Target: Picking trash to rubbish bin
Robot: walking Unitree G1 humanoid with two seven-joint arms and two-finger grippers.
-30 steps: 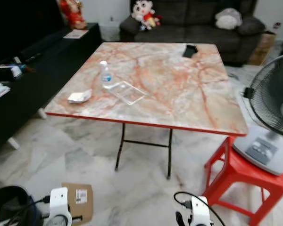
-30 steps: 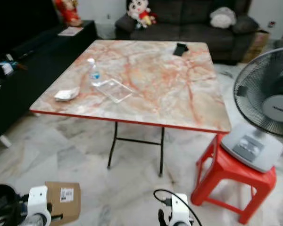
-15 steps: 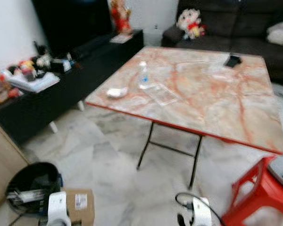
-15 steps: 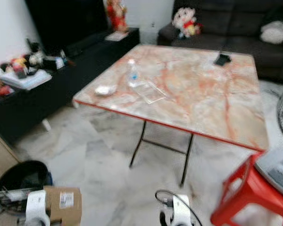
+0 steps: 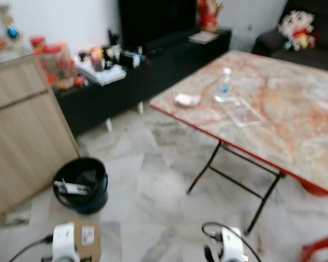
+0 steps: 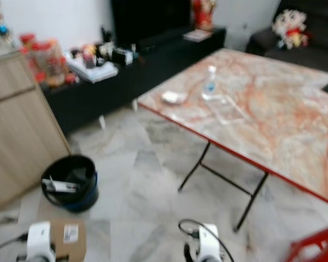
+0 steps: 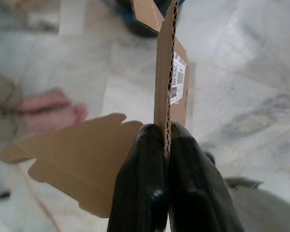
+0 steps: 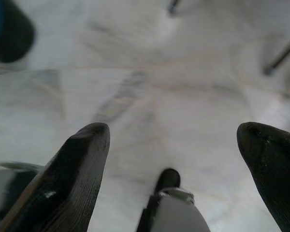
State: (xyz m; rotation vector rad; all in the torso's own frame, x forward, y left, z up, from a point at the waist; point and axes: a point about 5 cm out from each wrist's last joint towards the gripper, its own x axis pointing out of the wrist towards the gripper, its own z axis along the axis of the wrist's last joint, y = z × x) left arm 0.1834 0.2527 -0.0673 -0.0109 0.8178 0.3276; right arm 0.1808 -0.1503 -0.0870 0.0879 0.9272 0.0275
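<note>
From the head camera, the rubbish bin [image 5: 80,184] stands on the floor ahead and to the left, on the same side as the cardboard piece [image 5: 87,240] carried low by the left arm. Along the left wrist, the left gripper [image 7: 165,145] pinches the cardboard edge-on, its long axis pointing toward the bin's dark rim. The right gripper [image 8: 176,145] hangs spread wide over bare floor, holding nothing, farther from the bin.

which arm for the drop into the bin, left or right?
Left. The left gripper is already shut on the cardboard piece, and the black bin sits on the floor on the robot's left side. The right gripper is open, holds nothing, and is farther from the bin.
</note>
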